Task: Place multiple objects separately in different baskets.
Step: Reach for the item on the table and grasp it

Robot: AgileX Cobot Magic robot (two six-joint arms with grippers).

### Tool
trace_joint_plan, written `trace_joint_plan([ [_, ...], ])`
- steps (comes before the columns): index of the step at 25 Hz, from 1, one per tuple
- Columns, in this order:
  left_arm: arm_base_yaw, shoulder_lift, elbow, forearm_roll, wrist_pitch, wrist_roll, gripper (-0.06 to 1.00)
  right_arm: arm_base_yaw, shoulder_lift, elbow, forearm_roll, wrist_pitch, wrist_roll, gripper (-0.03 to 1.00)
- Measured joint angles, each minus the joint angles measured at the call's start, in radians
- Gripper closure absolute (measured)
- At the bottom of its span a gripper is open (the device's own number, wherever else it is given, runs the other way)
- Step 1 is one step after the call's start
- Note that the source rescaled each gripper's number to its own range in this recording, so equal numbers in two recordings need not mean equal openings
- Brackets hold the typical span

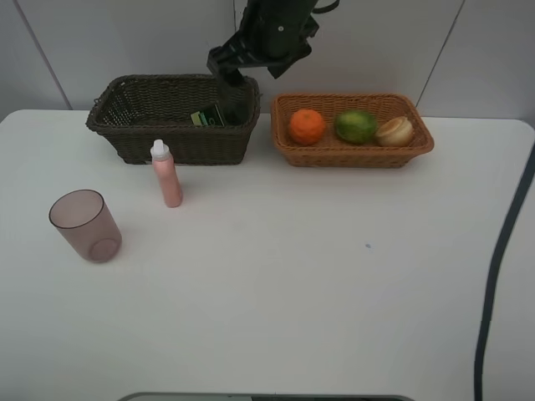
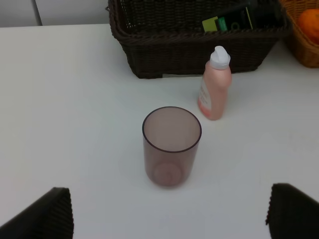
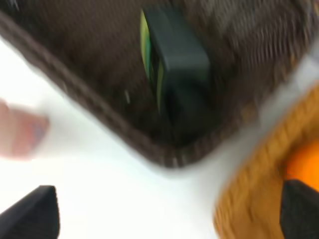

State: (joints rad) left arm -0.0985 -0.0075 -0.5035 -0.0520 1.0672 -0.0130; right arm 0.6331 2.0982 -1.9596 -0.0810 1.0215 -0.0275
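Pickup pending: translucent pink cup [image 2: 172, 147]

The cup is found upright just ahead of the left gripper [image 2: 168, 214], which is spread wide and empty. It is judged light, rigid and slippery; a mid-wall grasp is advised.

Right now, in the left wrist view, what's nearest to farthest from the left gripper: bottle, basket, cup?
1. Translucent pink cup, just ahead of the left gripper.
2. Slim pink bottle, beyond the cup.
3. Dark brown wicker basket, behind the bottle.
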Motion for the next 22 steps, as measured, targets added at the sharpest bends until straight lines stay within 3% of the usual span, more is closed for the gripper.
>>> trace_joint_plan([
  [2,0.000,0.000,0.000,0.000,0.000,0.000,-0.06,-0.007,-0.033,0.018,-0.023,0.072,0.045,0.10],
  [5,0.000,0.000,0.000,0.000,0.000,0.000,-0.06,-0.040,-0.118,0.106,-0.034,0.106,0.101,0.10],
  [16,0.000,0.000,0.000,0.000,0.000,0.000,-0.06,-0.255,-0.613,0.671,-0.048,0.017,0.226,0.10],
  [22,0.000,0.000,0.000,0.000,0.000,0.000,-0.06,-0.458,-0.908,0.897,-0.049,0.035,0.236,0.10],
])
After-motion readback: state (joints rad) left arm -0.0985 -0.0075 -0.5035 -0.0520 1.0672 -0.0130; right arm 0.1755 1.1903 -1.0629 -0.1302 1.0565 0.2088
